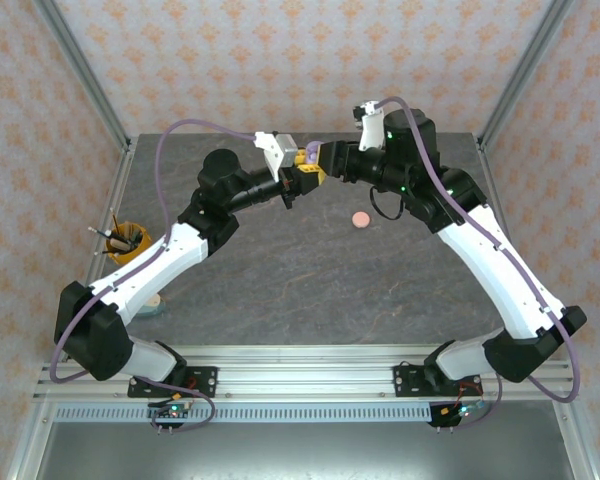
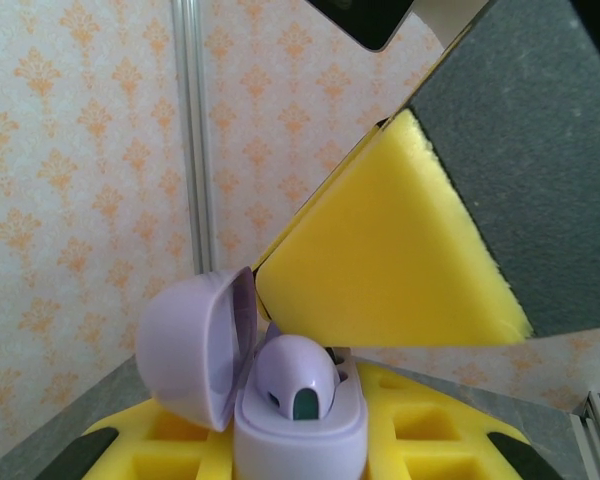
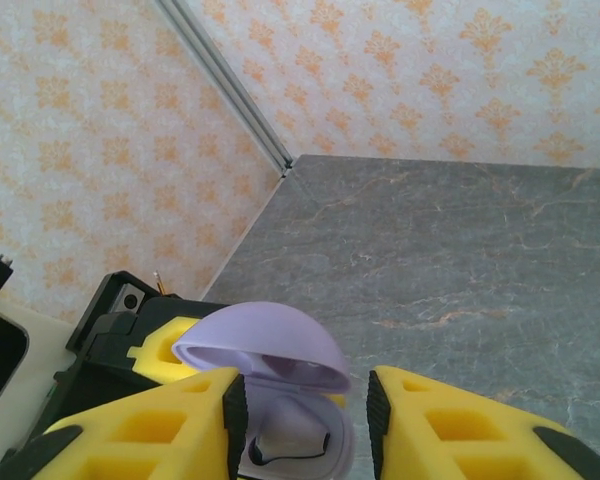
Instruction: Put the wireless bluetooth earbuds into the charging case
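Observation:
A pale purple charging case (image 2: 300,435) stands with its lid (image 2: 192,345) swung open, and my left gripper (image 2: 300,455) is shut on its base. One pale purple earbud (image 2: 298,378) sits in the case, its rounded head up. My right gripper (image 3: 305,410) hovers over the open case (image 3: 265,345), jaws apart with nothing between them. One of its yellow fingers (image 2: 380,270) hangs just above the earbud. From above, both grippers meet at the case (image 1: 309,153) over the back of the table, left gripper (image 1: 302,176) on the left, right gripper (image 1: 326,158) beside it.
A small round pink object (image 1: 360,219) lies on the grey table right of centre. An orange cup (image 1: 126,242) with pens stands at the left edge. Metal frame posts and patterned walls enclose the table (image 1: 310,290).

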